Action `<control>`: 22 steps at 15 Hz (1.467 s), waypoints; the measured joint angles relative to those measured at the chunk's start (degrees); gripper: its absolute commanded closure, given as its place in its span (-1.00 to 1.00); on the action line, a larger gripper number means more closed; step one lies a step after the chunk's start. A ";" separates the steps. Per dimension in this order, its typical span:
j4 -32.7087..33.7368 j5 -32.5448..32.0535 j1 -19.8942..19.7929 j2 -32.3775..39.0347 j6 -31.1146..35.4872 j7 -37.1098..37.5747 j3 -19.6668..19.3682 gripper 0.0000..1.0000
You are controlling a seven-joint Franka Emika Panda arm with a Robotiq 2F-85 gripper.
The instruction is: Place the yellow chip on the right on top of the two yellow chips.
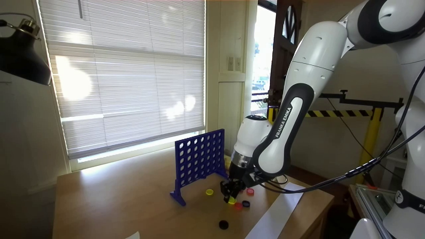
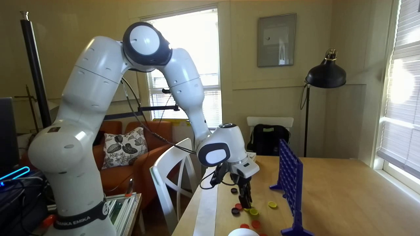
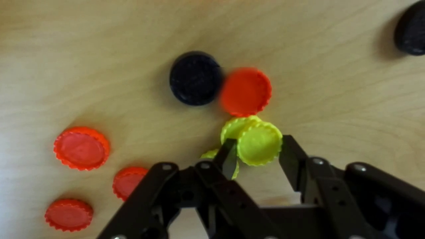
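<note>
My gripper [image 3: 258, 141] is low over the table. Its fingertips touch both sides of a yellow chip [image 3: 260, 146]. This chip overlaps a second yellow chip [image 3: 232, 128] in the wrist view; I cannot tell whether it rests on it or is just above. A third yellow chip [image 3: 208, 154] is mostly hidden behind the left finger; it also shows in an exterior view [image 2: 254, 212]. Another yellow chip [image 1: 209, 192] lies apart, nearer the blue board, also seen in an exterior view [image 2: 272, 205]. The gripper also shows in both exterior views [image 1: 229, 196] [image 2: 246, 204].
A red chip [image 3: 246, 92] touches the second yellow chip, with a black chip [image 3: 196, 78] beside it. Several red chips [image 3: 81, 148] lie to the left. The blue grid board [image 1: 199, 156] stands upright nearby. A white strip [image 1: 275, 212] and white round object [image 2: 243, 232] are on the table.
</note>
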 measured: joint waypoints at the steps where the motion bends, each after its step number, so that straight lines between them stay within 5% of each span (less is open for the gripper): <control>1: 0.01 0.00 -0.01 0.00 0.00 -0.05 0.00 0.72; 22: -0.49 0.45 -0.62 -1.17 0.86 -0.51 0.77 0.72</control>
